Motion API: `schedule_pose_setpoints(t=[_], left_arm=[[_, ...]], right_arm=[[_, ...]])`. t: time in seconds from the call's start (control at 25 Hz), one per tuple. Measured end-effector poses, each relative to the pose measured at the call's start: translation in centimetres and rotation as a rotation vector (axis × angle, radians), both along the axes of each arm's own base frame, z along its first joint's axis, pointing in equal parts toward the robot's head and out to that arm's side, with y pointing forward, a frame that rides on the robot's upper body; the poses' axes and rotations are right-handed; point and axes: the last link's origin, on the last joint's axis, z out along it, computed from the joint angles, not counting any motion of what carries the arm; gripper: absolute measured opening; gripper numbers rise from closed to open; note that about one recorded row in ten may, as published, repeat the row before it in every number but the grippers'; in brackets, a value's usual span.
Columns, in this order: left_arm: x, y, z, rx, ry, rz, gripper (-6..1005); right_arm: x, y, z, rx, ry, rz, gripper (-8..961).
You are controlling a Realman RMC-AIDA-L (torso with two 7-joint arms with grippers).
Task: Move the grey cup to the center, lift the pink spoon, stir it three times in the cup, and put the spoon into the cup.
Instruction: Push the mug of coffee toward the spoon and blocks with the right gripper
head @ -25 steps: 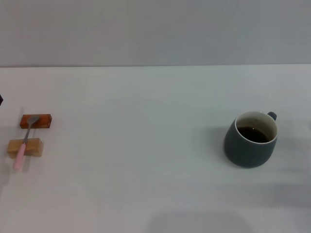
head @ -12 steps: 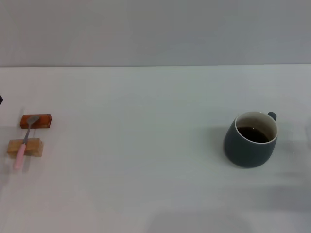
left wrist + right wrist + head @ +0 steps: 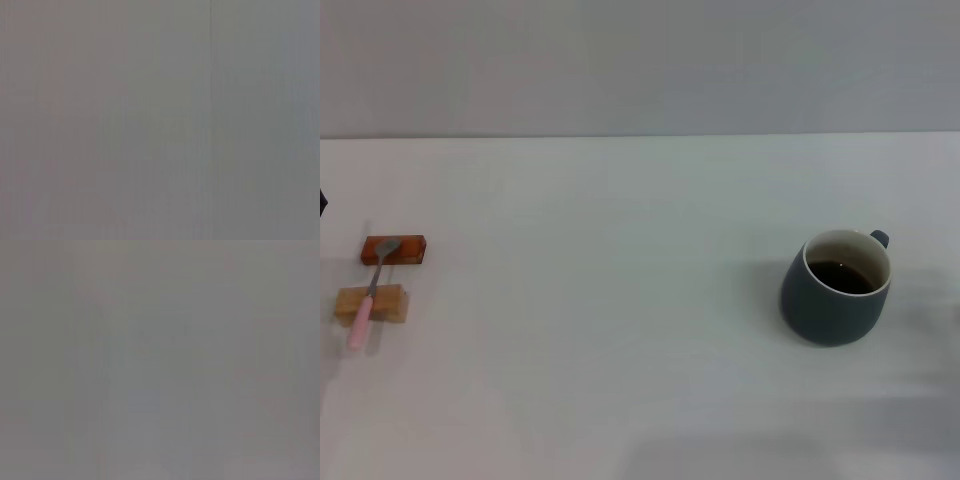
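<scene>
While both wrist views show only blank grey, neither tool appears — grey cup and pink spoon sit well apart.

Head view: even, diffuse light falls on the matte white table, with no glare; the rounded dark blue-grey mug casts only a faint, soft-edged shadow toward the robot's left. Broad pale grey shading lies along the table's near edge. Both wrist views show a uniform, featureless grey field with faint vertical streaks.

matt grey cup, wooden blocks
</scene>
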Motion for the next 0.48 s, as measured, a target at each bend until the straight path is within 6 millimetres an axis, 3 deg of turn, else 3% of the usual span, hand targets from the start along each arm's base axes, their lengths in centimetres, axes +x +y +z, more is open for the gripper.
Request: schedule_pose_setpoints(t=[0.48], left_arm=[[0.1, 0.1, 0.0, 0.001, -0.004, -0.004, 814]], right_arm=[[-0.8, -0.8, -2.2, -0.091, 0.014, 0.028, -1]])
